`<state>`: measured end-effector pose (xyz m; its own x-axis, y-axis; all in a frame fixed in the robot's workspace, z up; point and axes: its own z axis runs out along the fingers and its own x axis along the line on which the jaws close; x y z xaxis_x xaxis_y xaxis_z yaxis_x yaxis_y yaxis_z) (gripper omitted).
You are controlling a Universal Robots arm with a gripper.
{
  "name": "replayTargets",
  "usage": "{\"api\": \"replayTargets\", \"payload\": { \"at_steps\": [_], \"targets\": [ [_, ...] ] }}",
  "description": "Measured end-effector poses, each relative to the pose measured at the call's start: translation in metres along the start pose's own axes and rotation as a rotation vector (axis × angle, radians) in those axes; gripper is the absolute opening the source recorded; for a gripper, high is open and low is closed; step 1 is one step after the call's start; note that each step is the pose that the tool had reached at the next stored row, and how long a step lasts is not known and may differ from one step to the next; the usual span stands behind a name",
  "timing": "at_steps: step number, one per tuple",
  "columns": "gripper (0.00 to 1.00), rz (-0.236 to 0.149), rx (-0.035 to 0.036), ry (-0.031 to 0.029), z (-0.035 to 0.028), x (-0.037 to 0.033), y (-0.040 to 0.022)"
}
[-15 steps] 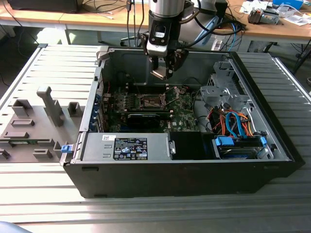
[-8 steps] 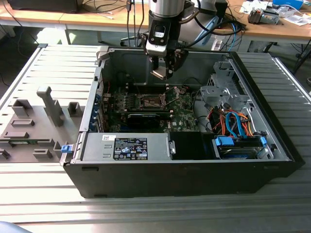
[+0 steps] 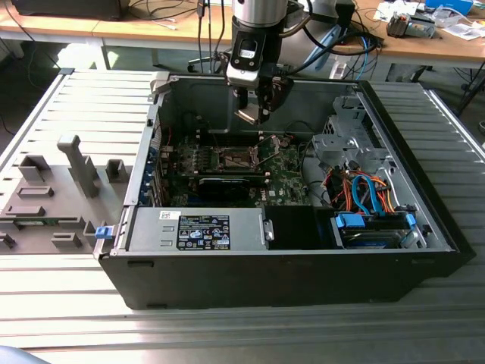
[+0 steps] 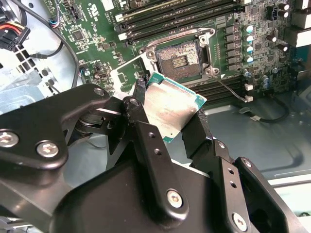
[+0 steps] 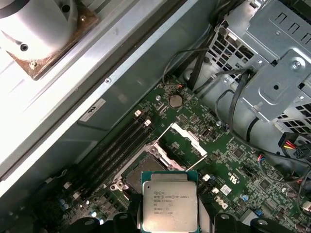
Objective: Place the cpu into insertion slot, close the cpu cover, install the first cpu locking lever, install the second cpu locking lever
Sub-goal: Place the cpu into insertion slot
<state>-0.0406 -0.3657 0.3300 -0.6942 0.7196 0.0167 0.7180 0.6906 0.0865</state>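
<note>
My gripper (image 3: 250, 112) hangs inside the open computer case, above the motherboard, shut on the cpu (image 3: 246, 116). In the second wrist view the black fingers (image 4: 138, 104) clamp two opposite edges of the cpu (image 4: 170, 111), silver top showing, tilted over the board. The insertion slot (image 4: 180, 60) lies bare below and a little ahead, with its brownish contact field exposed. The cpu cover (image 5: 182, 141) stands swung up on its hinge beside the insertion slot (image 5: 141, 172). In the first wrist view the cpu (image 5: 169, 201) covers part of the slot, held apart from it.
Long memory slots (image 4: 180, 19) run beside the socket. A labelled power supply lies in front of the board. A metal drive cage (image 3: 345, 140) and blue cables (image 3: 371, 197) fill the exterior view's right. A grey fixture (image 3: 53, 189) sits outside the case.
</note>
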Motion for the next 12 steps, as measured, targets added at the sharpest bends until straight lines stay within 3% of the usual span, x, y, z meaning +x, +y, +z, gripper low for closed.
{"api": "replayTargets", "payload": {
  "at_steps": [12],
  "targets": [
    [0.54, 0.027, 0.0002, -0.0029, 0.0000, 0.0000, 0.0000]
  ]
}}
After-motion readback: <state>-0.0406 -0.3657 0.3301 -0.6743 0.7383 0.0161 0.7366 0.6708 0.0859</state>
